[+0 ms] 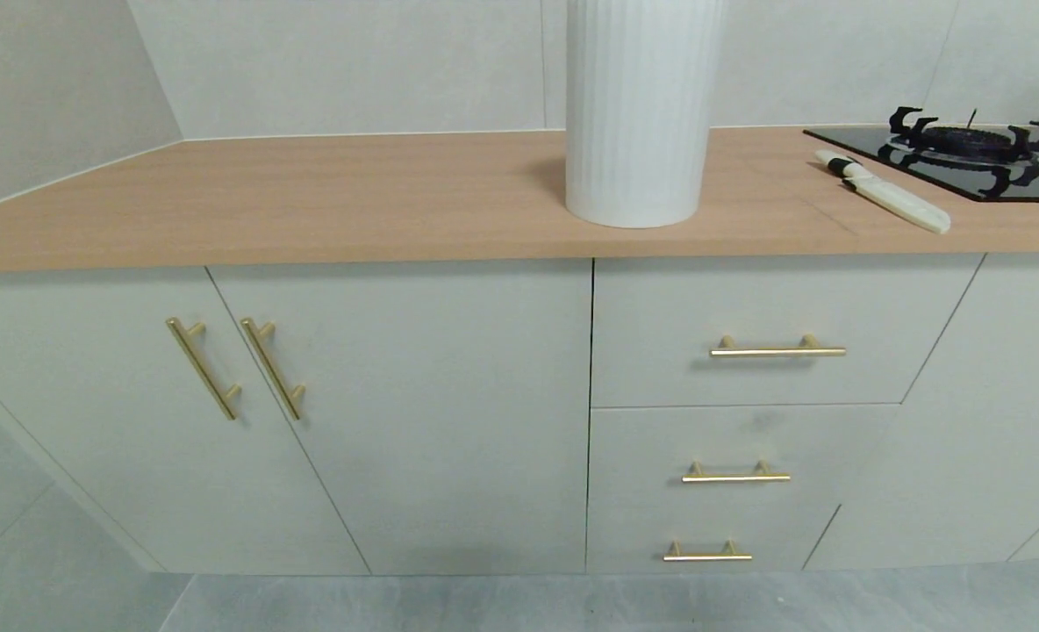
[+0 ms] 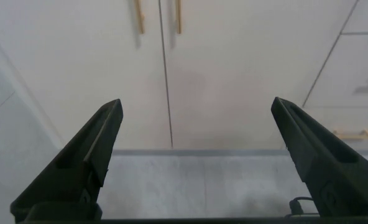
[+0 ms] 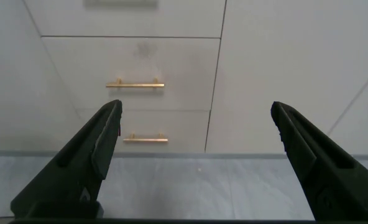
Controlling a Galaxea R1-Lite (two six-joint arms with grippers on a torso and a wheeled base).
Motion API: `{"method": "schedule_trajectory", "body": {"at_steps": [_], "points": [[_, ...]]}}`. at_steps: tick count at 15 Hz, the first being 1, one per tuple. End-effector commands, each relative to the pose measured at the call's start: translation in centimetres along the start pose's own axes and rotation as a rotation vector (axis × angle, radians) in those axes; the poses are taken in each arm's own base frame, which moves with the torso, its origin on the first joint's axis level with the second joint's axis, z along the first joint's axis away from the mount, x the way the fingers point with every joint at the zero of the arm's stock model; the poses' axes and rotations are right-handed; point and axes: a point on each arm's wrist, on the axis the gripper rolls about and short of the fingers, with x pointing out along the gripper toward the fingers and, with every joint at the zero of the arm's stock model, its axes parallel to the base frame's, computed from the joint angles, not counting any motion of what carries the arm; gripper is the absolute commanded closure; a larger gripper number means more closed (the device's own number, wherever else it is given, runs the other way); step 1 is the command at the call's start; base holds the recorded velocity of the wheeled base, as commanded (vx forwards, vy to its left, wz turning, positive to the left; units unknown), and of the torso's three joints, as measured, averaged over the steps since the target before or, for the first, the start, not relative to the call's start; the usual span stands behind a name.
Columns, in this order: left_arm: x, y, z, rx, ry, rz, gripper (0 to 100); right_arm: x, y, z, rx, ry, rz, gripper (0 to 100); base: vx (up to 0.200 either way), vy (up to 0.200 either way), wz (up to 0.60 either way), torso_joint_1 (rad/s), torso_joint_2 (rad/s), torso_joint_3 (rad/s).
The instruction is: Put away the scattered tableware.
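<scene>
**Kitchen counter and both grippers.** A knife (image 1: 884, 191) with a white blade lies flat near the right end of the wooden countertop (image 1: 309, 193), just beside the black hob (image 1: 967, 154), which the frame edge cuts off. A white ribbed cylinder (image 1: 638, 114) stands mid-counter (its top is out of frame, so what it is cannot be told). Left gripper (image 2: 195, 106): jaws spread wide, low before the double doors (image 2: 234, 68), whose gold handles are cropped. Right gripper (image 3: 194, 106): jaws likewise apart, facing the lower drawers (image 3: 134, 62).

Wood counter (image 1: 309, 202), pale cabinets (image 1: 414, 412) w/ brass handles (image 1: 777, 350), grey floor (image 1: 519, 606)
</scene>
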Motion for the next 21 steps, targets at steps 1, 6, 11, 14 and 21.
{"method": "schedule_trajectory", "body": {"at_steps": [1, 6, 11, 14, 21], "points": [[0.01, 0.0, -0.01, 0.0, 0.001, -0.001, 0, 0.02, 0.0, 0.0, 0.0, 0.003, 0.001, 0, 0.2, 0.0, 0.0, -0.002, 0.0, 0.002], [0.01, 0.0, -0.01, 0.0, 0.001, 0.001, 0, 0.02, 0.0, 0.0, 0.002, 0.003, 0.001, 0, 0.2, 0.0, 0.0, 0.002, 0.0, 0.002], [0.01, 0.0, -0.03, 0.0, 0.002, 0.001, 0, 0.02, -0.01, 0.0, 0.002, 0.003, 0.0, 0, 0.16, 0.0, 0.0, 0.003, 0.0, 0.004], [0.01, 0.0, -0.03, 0.0, 0.002, -0.001, 0, 0.02, 0.0, 0.0, 0.002, 0.003, 0.0, 0, 0.0, 0.0, 0.0, 0.0, 0.0, 0.0], [0.01, 0.0, -0.03, 0.0, 0.002, 0.001, 0, 0.02, 0.0, 0.0, 0.002, 0.003, 0.0, 0, 0.0, 0.0, 0.0, 0.0, 0.0, 0.0]]}}
